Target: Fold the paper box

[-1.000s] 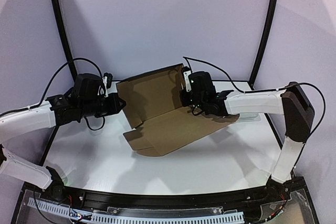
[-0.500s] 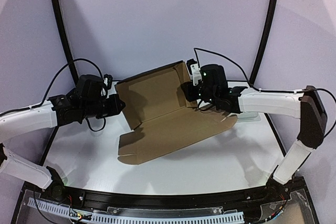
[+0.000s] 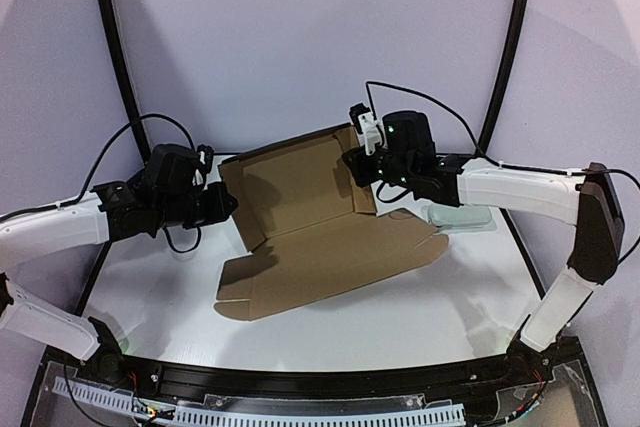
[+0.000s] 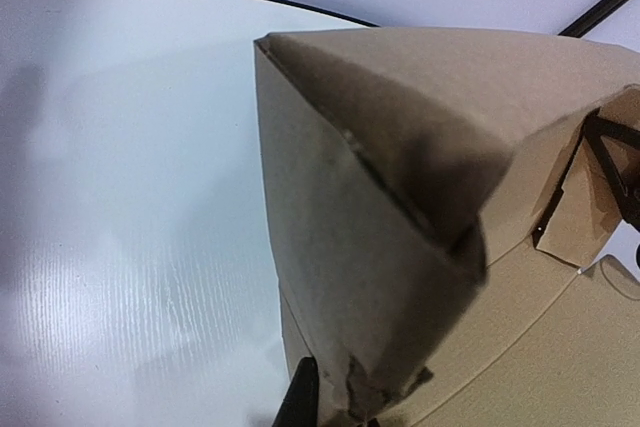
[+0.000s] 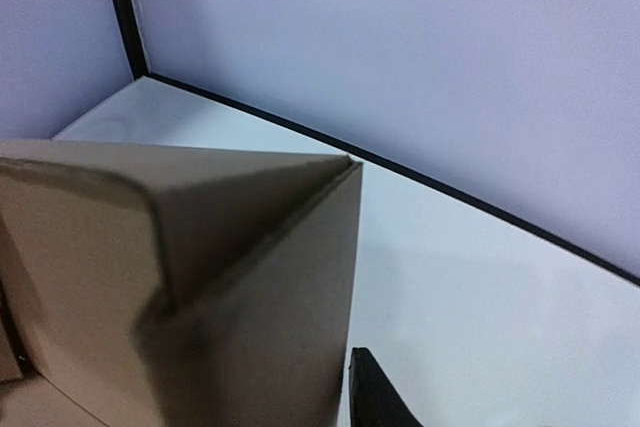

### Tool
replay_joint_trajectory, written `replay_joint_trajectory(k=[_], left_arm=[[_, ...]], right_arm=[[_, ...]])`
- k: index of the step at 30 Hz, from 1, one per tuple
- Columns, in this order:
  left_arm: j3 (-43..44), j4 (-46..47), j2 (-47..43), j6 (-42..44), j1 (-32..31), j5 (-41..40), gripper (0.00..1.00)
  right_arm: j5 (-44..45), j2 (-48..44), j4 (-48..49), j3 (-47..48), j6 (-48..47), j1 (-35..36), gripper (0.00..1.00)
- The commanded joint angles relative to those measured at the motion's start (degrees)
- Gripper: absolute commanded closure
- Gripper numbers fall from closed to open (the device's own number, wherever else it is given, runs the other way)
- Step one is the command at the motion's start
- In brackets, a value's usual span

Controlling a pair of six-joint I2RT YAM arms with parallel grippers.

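Item: paper box (image 3: 320,247), half-raised; left gripper (image 3: 224,203) and right gripper (image 3: 358,163) each apparently pinching a rear-wall end; advise even tension, creasing along the score

The paper box (image 3: 320,247) sits mid-counter (image 3: 400,317), its near panel flat and its far panel raised behind it. The left pincer (image 3: 228,202) meets the raised panel's left edge and the right pincer (image 3: 358,169) its right edge. A small case (image 3: 462,217) lies right of the box.

Plain brown paper box (image 3: 320,247), white table (image 3: 400,319), pale green-grey case (image 3: 462,218).
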Motion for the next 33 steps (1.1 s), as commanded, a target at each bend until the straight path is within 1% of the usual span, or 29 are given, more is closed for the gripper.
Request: replay_joint_trajectory(k=[1,4,7,9,11,13,17,19,21,22,24,26,29,33], left_arm=[[0.29,-1.54,-2.03,-0.87,-0.38,-0.23,0.99],[0.87,-1.49,-1.96,-0.83,-0.34,-0.04,0.99],[1.44,-1.25,-1.71,-0.97,-0.38,0.75,0.99],[2.07,-0.83,-0.97,-1.48,-0.39,1.38,0.99],[3.84,-1.45,1.39,-2.03,-0.48,1.16,0.99],[6.63,-4.64,4.46,-2.8,-0.83,-1.02,0.99],[11.57,-11.44,9.53,-6.17,-1.65,-6.3,0.99],[14.6,-15.61,12.1,-8.62,-1.98,-11.07,0.99],[17.01,-21.93,15.09,-11.76,-2.19,-17.79,0.99],[18.98,-24.84,16.27,-12.87,-2.21,-20.07,0.99],[22.26,-29.76,19.98,-14.28,-2.17,-22.67,0.99],[25.36,-34.62,23.16,-15.37,-2.15,-24.14,0.99],[29.41,-40.71,27.75,-18.5,-2.21,-27.29,0.99],[32.56,-47.35,31.04,-23.22,-2.17,-31.95,0.99]], right_arm=[[6.01,-0.13,-2.55,0.7,-1.78,-0.61,0.77],[10.87,0.91,-1.95,0.18,-3.0,-0.6,0.88],[15.64,2.26,1.83,-0.88,-4.03,-0.51,0.99],[18.42,3.58,5.68,-1.43,-4.36,-0.2,1.0],[21.22,6.06,6.3,0.06,-5.94,0.38,1.0],[25.74,9.02,6.87,1.53,-7.25,1.27,1.0],[35.0,11.62,12.18,1.29,-10.19,2.03,1.0],[37.86,12.51,13.1,1.84,-12.16,2.08,1.0],[36.61,12.37,13.58,1.59,-13.41,2.12,1.0],[34.34,12.21,12.24,1.73,-13.38,2.12,1.0],[28.93,12.58,7.34,2.97,-12.73,2.15,1.0],[26.85,13.52,3.94,3.93,-12.32,2.21,1.0],[29.1,14.4,2.68,3.61,-13.0,2.2,1.0],[30.4,13.41,3.13,2.38,-13.47,2.18,1.0]])
